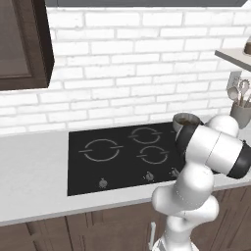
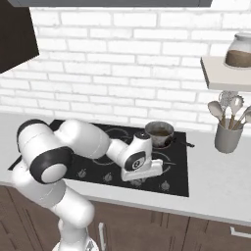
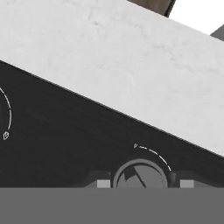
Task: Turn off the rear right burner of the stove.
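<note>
Stove [image 2: 179, 179] with brown-filled pot [image 2: 159, 133] at rear.

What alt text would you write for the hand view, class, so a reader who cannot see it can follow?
Close view down onto the stove, its black glass running diagonally beside a pale counter. A round metal knob with a curved dashed dial mark sits at the bottom, between the two fingertips of the gripper.
</note>
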